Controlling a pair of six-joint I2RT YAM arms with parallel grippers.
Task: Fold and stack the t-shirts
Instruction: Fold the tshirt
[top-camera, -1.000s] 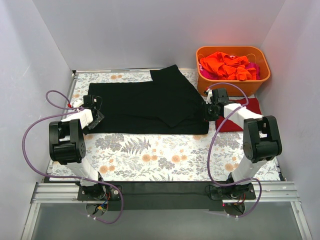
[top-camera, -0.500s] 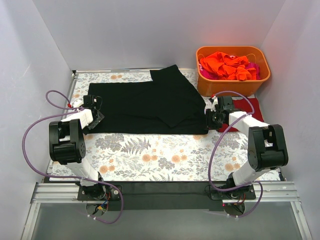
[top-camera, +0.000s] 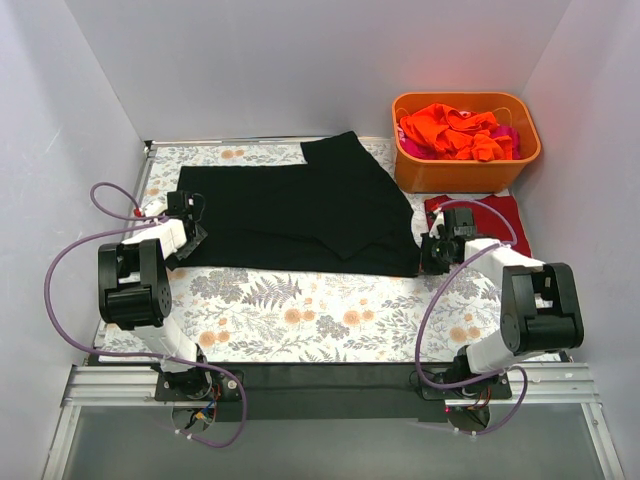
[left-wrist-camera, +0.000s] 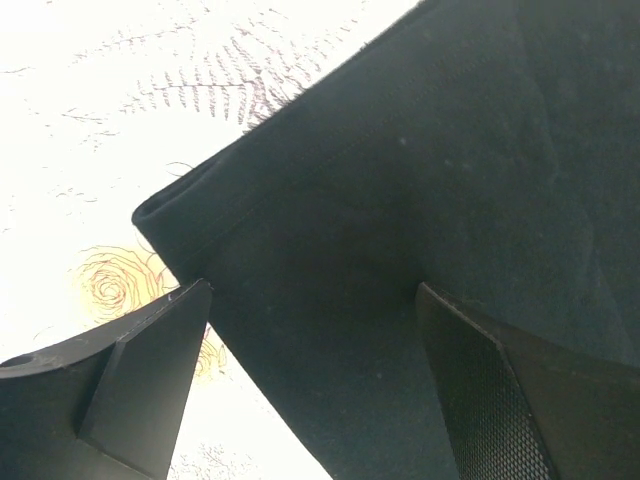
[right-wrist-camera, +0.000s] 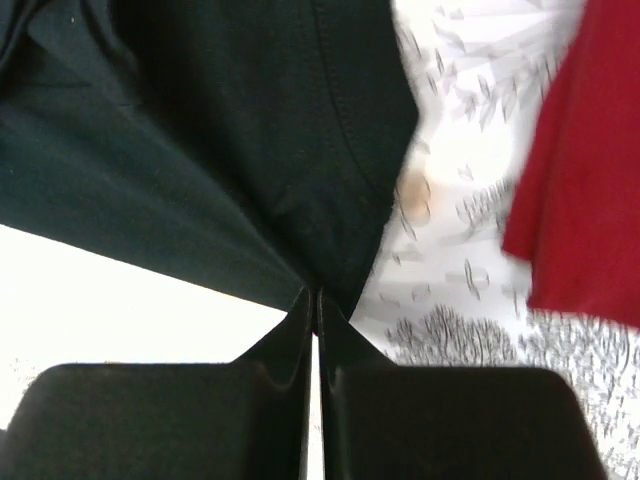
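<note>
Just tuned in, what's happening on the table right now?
The right gripper is shut on the near right corner of the large black fabric t-shirt, which is spread on the floral-print tablecloth. The left gripper hangs open over the shirt's near left corner and has not gripped it. A dark red t-shirt lies flat to the right, and bright orange shirts sit crumpled in the rigid orange plastic tub.
</note>
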